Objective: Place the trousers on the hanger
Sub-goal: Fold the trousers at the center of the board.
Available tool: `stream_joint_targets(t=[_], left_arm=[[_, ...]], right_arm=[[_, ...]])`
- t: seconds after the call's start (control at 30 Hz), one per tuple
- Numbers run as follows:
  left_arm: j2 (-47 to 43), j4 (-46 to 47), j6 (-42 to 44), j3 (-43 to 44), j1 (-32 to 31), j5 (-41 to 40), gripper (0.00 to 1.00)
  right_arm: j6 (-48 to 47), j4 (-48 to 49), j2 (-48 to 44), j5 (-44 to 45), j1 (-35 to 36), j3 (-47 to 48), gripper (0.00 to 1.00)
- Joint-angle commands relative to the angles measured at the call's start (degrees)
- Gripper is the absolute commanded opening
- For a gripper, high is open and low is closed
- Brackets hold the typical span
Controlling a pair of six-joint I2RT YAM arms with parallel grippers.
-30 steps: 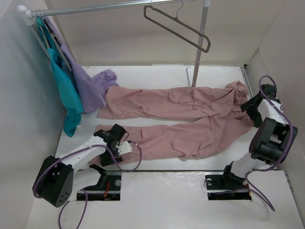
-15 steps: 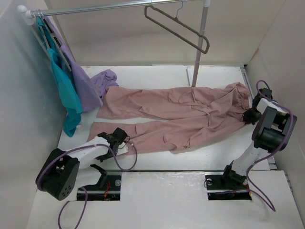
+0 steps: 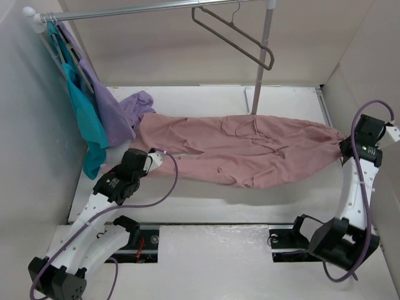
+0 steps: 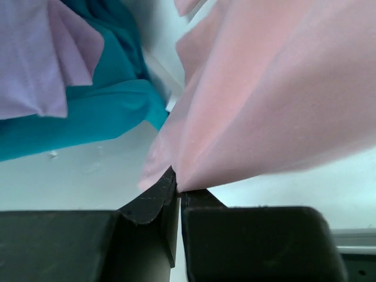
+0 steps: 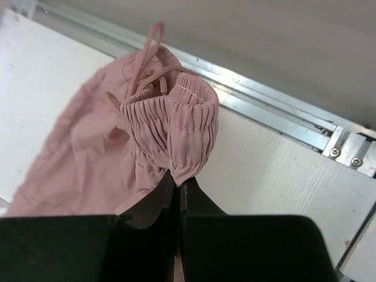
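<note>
Pretty boxed in here: white walls on three sides. The table (image 3: 206, 203) has one bare strip along 6 o'clock by our bases and another at 12 under the rail (image 3: 144, 9). The trousers (image 3: 250, 150) stretch across the middle from 9 to 3 o'clock. Both ends are held up and the middle sags, with the two legs apart at the hem end.

Over at 10 o'clock the lilac garment (image 3: 115, 115) and the teal garment (image 3: 87, 122) hang off the rail, right beside the leg end, so it's tight there. The hanger (image 3: 234, 34) hangs tilted from the rail at 12, well above the trousers and next to the upright pole (image 3: 265, 62).

Our left arm stretches out toward 9 o'clock, and the left gripper (image 4: 177, 187) has its jaws squeezed together on the leg hem. Our right arm stands tall at 3, close to the side wall (image 3: 375, 69). The right gripper (image 5: 178, 177) pinches the elastic waistband, with the drawstring (image 5: 147, 56) looped loose above it.
</note>
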Motion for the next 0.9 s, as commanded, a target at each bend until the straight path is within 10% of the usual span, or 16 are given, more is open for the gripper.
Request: stream_joint_targets(t=[0.0,0.53,0.87], left_arm=[[-1.47,-5.09,4.85,2.15,0.38,-1.06,0.0],[54.48,0.72,-1.1,49.25,11.27,7.46,0.0],[71.71,1.78,-2.16,66.92,13.65,6.32,0.0]], right_arm=[[0.36,-2.08,-4.71,5.58,-0.09,-1.73,0.0],[-11.24,-7.35,27.52,3.47,-0.09,24.71,0.0],[-11.24,-10.86,41.76,9.97,3.86,42.46,0.0]])
